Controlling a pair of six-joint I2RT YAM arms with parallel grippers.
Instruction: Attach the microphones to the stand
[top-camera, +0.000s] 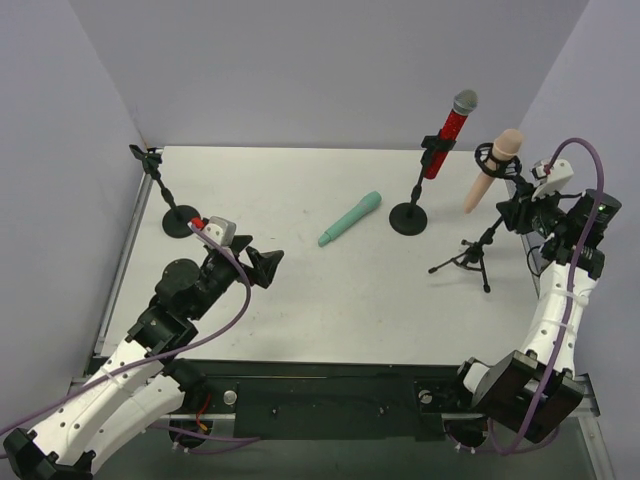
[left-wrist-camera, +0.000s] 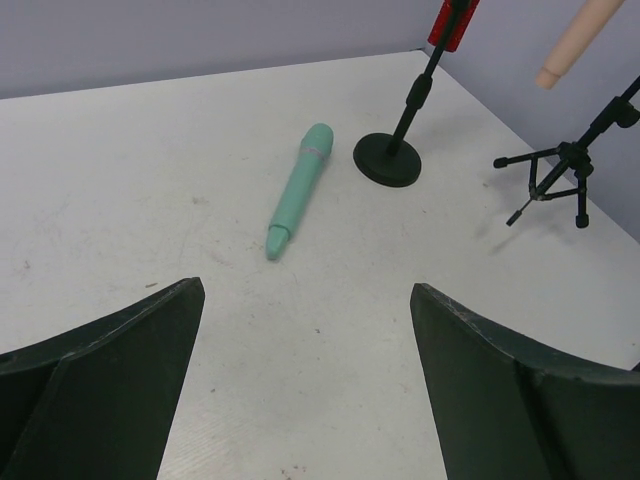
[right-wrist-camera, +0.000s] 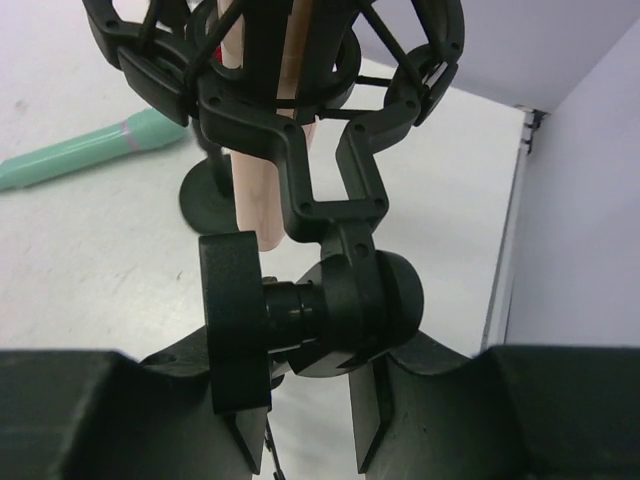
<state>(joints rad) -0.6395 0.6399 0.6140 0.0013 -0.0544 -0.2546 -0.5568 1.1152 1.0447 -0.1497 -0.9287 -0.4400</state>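
Observation:
The mint-green microphone (top-camera: 350, 219) lies flat on the table; it also shows in the left wrist view (left-wrist-camera: 300, 188) and the right wrist view (right-wrist-camera: 90, 150). My left gripper (top-camera: 262, 265) is open and empty, high over the table short of it (left-wrist-camera: 305, 290). The glittery red microphone (top-camera: 448, 135) stands clipped in a round-base stand (top-camera: 408, 218). The peach-pink microphone (top-camera: 492, 172) sits in the shock mount (right-wrist-camera: 270, 60) of the tripod stand (top-camera: 470, 260). My right gripper (right-wrist-camera: 305, 420) is closed on that stand's swivel joint (right-wrist-camera: 360, 310), just under the mount.
An empty round-base stand (top-camera: 160, 185) with a bare clip stands at the back left. Grey walls close the table on the left, back and right. The right table edge (right-wrist-camera: 510, 250) is near the tripod stand.

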